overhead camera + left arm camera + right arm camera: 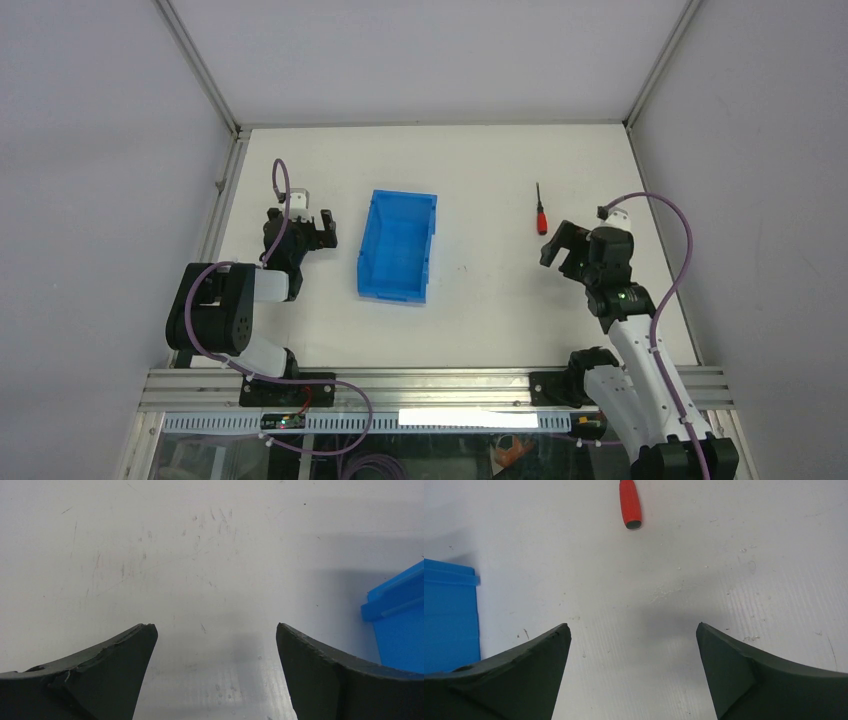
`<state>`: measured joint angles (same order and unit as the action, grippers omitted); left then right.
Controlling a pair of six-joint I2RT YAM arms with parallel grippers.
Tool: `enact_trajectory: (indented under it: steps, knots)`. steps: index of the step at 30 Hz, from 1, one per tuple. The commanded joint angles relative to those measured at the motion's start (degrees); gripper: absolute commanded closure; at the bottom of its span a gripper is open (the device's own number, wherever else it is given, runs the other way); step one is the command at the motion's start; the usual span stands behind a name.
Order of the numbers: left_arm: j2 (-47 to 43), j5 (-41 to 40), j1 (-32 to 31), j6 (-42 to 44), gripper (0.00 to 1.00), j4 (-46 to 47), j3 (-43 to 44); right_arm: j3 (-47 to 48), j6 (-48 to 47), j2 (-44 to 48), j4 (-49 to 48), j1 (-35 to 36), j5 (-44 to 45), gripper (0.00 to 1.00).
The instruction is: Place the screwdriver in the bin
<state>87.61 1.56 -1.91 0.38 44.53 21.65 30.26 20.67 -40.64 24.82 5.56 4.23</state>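
The step in hand, as I judge it, is the reach for the pick-up. On the white tabletop (480,310) the bin (397,250) stands a little left of the middle, well apart from every edge, with nothing in it. The right tool (562,240) hangs fairly high with its jaws spread wide and nothing between them. It sits just nearer the near edge than the screwdriver (540,208), which lies in the right half, closer to the far edge than to the near one. Its shaft points at the far edge and its handle end faces the tool.

The right tool is best placed for the grasp. It should go forward until the red handle lies between its fingers, come straight down and close across the handle's width. The thin shaft offers little to hold. The left tool (318,222), beside the bin on the side of the left edge, is also wide open and holds nothing. It need only keep out of the way.

The tabletop is matte white board, finely ribbed and marked with scratches and scuffs. The bin is bright blue moulded plastic, rectangular, with tall walls and a stepped rim. The tool fingers (524,675) are dark, dull and curved to blunt tips, one with a chipped edge. The screwdriver's handle (630,502) is smooth, round and red, and would likely roll if nudged.
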Motion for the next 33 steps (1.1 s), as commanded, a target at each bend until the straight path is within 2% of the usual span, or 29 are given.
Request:
enact_trajectory:
  steps: [1, 3, 7, 15, 18, 24, 27, 33]
  knots:
    - [-1.25, 0.26, -0.36, -1.0, 0.01, 1.61, 0.25, 6.23, 0.01, -2.11, 1.57, 0.15, 0.12, 0.01]
    - [-1.29, 0.24, -0.41, -1.0, 0.01, 1.61, 0.24, 8.16, -0.41, -4.11, 1.99, 0.15, -0.36, 0.01]
    - [-1.28, 0.21, -0.37, -1.0, 0.01, 1.61, 0.32, 18.03, -0.53, -11.6, 6.54, 0.15, 0.88, 0.01]
    - [-1.25, 0.25, -0.4, -1.01, 0.01, 1.59, 0.28, 38.42, 0.02, -38.21, 12.71, 0.15, -0.54, 0.03]
    - [-1.26, 0.21, -0.41, -1.0, 0.01, 1.56, 0.29, 46.03, -1.86, -48.71, 15.63, 0.23, -0.11, 0.08]
    - [-1.22, 0.27, -0.43, -1.0, 0.01, 1.61, 0.31, 57.4, -5.17, -65.22, 22.53, 0.18, 8.32, 0.15]
    - [-1.23, 0.28, -0.41, -1.0, 0.01, 1.6, 0.24, 60.19, -5.83, -71.12, 24.27, 0.16, 10.12, 0.26]
    - [-1.23, 0.24, -0.41, -1.0, 0.01, 1.53, 0.28, 61.49, -5.81, -78.17, 22.51, 0.18, 6.3, 0.39]
